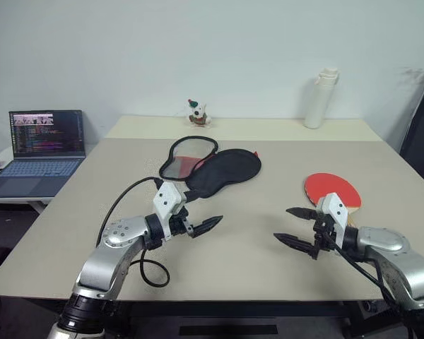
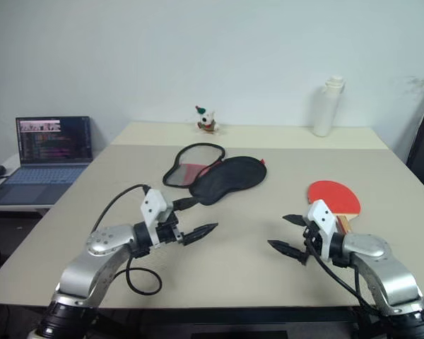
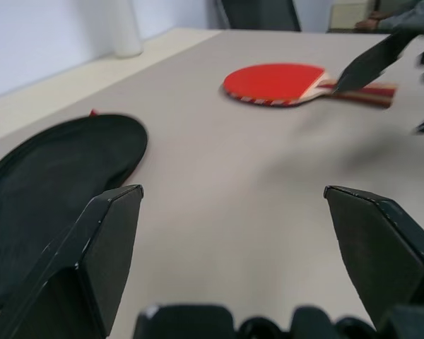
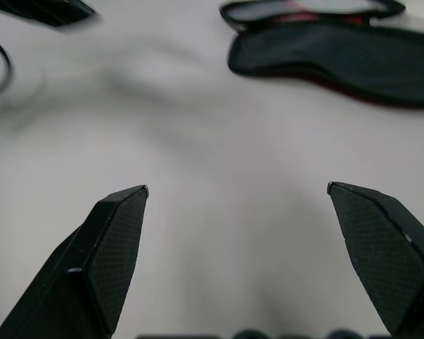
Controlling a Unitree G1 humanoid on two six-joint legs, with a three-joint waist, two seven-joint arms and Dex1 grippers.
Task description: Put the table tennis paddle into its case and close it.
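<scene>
In the left eye view, the case (image 1: pixel 210 167) lies unzipped in the upper middle of the frame, its mesh-lined half spread toward the upper left and its black half toward the right, which I take as laid ready to receive the paddle. The table tennis paddle (image 1: pixel 333 190) lies flat, red face up, at the right of the frame, well apart from the case, its handle tucked behind the right gripper (image 1: pixel 297 226). That gripper hovers low over the desk (image 1: pixel 240 247) at lower right, jaws apart and empty, aimed toward the frame's centre. The left gripper (image 1: pixel 201 226) hangs at lower centre-left, jaws likewise apart and empty, aimed toward the right.

The right eye view gives the same layout: both arms reach in from the bottom corners, elbows out, wrists angled inward so the grippers face each other across bare desk. I judge this a ready pose, with nothing grasped yet.

In the left wrist view, the two black fingers (image 3: pixel 99 254) stand wide; the paddle sits in the upper middle with the black half of the case at the left edge.

In the right wrist view, the fingers (image 4: pixel 113 247) stand equally wide over bare desk, with the case along the top right
</scene>
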